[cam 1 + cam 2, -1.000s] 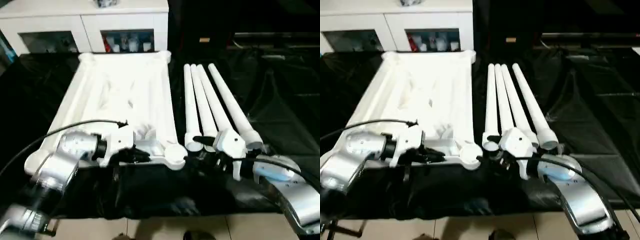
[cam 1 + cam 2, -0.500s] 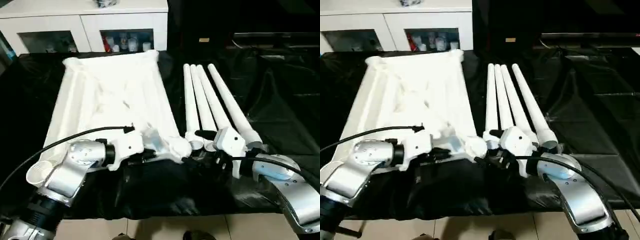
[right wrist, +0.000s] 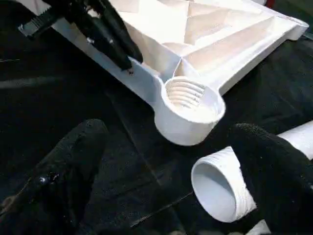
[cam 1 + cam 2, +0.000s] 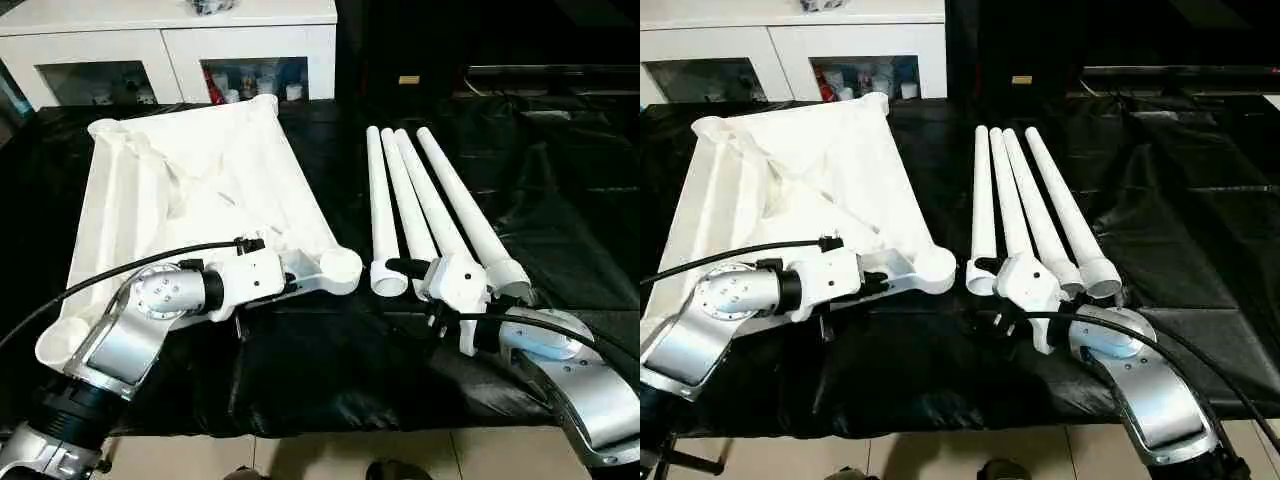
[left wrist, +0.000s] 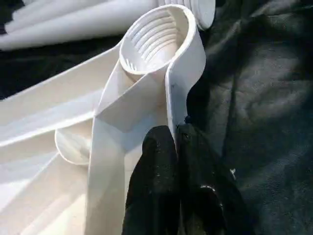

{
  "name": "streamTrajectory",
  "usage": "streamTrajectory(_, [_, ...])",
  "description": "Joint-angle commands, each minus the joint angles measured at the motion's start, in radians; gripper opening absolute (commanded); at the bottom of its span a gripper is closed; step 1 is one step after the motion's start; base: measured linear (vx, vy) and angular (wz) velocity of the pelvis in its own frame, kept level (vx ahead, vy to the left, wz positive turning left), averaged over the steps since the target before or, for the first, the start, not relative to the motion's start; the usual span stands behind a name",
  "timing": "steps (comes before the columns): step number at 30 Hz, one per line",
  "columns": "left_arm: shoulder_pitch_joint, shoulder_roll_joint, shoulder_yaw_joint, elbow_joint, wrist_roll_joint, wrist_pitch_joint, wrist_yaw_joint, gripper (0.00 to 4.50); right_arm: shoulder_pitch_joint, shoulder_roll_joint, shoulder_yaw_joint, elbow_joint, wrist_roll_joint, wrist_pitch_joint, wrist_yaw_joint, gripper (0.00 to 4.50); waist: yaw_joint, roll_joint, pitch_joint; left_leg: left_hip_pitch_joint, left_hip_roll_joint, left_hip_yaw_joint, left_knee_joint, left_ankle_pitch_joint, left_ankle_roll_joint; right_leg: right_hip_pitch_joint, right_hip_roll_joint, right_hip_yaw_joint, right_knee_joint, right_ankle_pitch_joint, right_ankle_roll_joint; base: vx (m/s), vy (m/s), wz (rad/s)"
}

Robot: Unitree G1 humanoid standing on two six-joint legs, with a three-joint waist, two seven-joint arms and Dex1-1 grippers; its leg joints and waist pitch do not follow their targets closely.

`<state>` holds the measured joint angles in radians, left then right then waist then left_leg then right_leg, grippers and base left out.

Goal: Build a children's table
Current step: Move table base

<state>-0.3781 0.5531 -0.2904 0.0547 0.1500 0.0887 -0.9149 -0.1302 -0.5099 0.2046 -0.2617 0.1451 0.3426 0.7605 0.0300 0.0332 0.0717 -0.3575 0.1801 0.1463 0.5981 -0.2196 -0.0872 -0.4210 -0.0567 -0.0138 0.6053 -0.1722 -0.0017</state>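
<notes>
The left gripper (image 5: 177, 142) pinches the thin rim of the tabletop (image 4: 180, 190), right beside its near corner socket (image 4: 340, 268). The tabletop lies with its ribbed side up on the black cloth (image 4: 330, 360), turned at a slant. The right gripper (image 3: 166, 171) is spread wide, with one fingertip (image 3: 274, 161) near the open end of the nearest leg (image 4: 383, 215) and nothing held. Four legs lie side by side on the cloth, just beside the tabletop.

I think the step now is to pick up that leg and twist it into the socket. To do it well, the left gripper should hold the rim firm so the socket stays put.

The cloth in front of the socket is bare, so there is room to swing the leg. The cloth's near edge is close to both arms. A white cabinet (image 4: 170, 40) stands behind.
</notes>
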Motion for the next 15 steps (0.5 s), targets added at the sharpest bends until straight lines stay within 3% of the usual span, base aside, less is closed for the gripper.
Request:
streamTrajectory(1, [-0.033,0.015,0.036,-0.061,-0.016,-0.010,0.015,0.00,-0.012,0.004,0.010,0.009,-0.009,-0.011,-0.008,4.47,0.006,0.002,-0.059,-0.006,0.027,0.002,-0.070,-0.126,0.044,0.066,-0.053,0.031,-0.062,-0.130,-0.238,0.000,0.000,0.00])
streamTrajectory(8, [0.011,-0.013,0.021,-0.043,-0.073,-0.083,-0.017,0.00,-0.014,0.006,0.010,0.011,-0.016,-0.014,-0.010,4.47,0.009,0.005,-0.063,-0.007,0.027,0.003,-0.067,-0.104,0.053,0.068,-0.052,0.030,-0.056,-0.069,-0.254,0.000,0.000,0.00])
streamTrajectory(13, [0.017,0.018,-0.004,0.033,-0.028,-0.123,-0.013,0.00,-0.013,0.000,0.004,0.009,-0.018,-0.016,-0.012,4.47,0.009,0.007,-0.060,-0.005,0.026,0.002,-0.070,-0.144,0.042,0.066,-0.052,0.030,-0.062,-0.128,-0.236,0.000,0.000,0.00])
streamTrajectory(15, [0.020,0.025,0.005,0.036,-0.029,-0.074,-0.008,0.00,-0.011,-0.001,0.001,0.008,-0.018,-0.016,-0.013,4.47,0.008,0.006,-0.060,-0.005,0.027,0.001,-0.071,-0.144,0.036,0.067,-0.053,0.031,-0.060,-0.129,-0.233,0.000,0.000,0.00])
